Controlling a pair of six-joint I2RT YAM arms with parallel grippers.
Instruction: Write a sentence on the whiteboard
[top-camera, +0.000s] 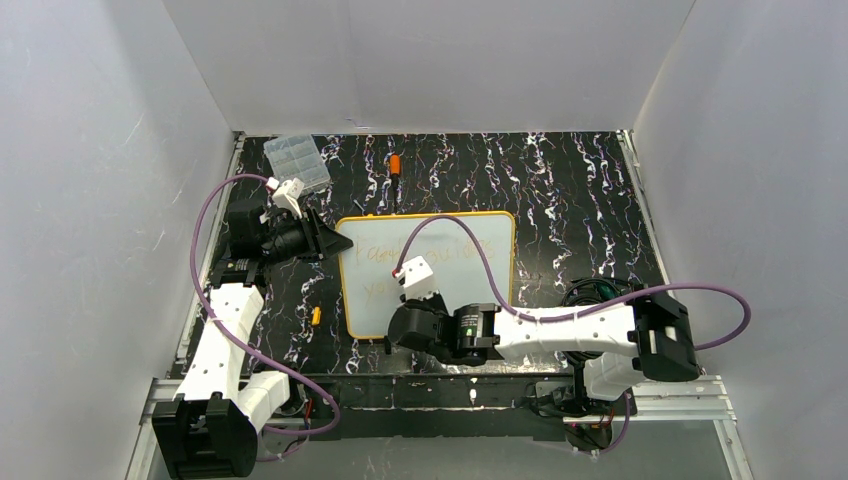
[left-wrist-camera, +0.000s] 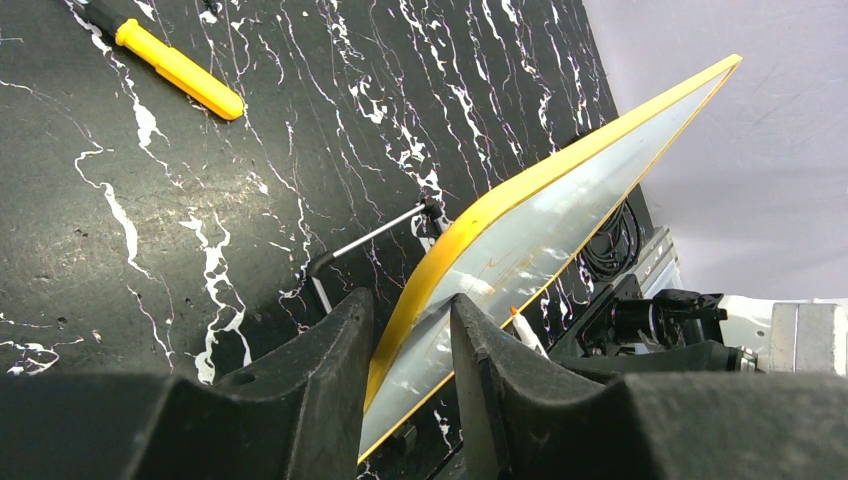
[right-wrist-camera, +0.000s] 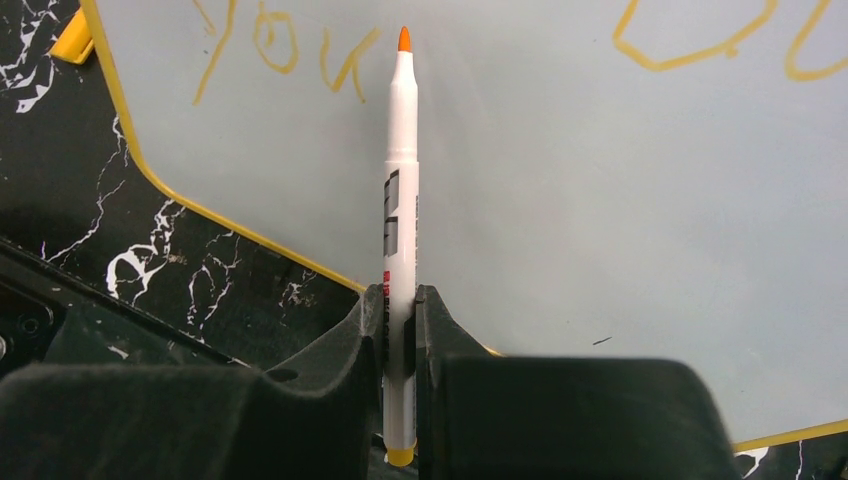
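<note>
Right wrist: whiteboard (right-wrist-camera: 600, 200) sentence (right-wrist-camera: 272, 42), "you"

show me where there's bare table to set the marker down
Biggest bare patch: table right of the whiteboard, beyond the cables, up to the right wall. Also the far strip right of the screwdriver. Crowded: left of the whiteboard, with the left gripper and box, and the near edge under the right arm.
</note>
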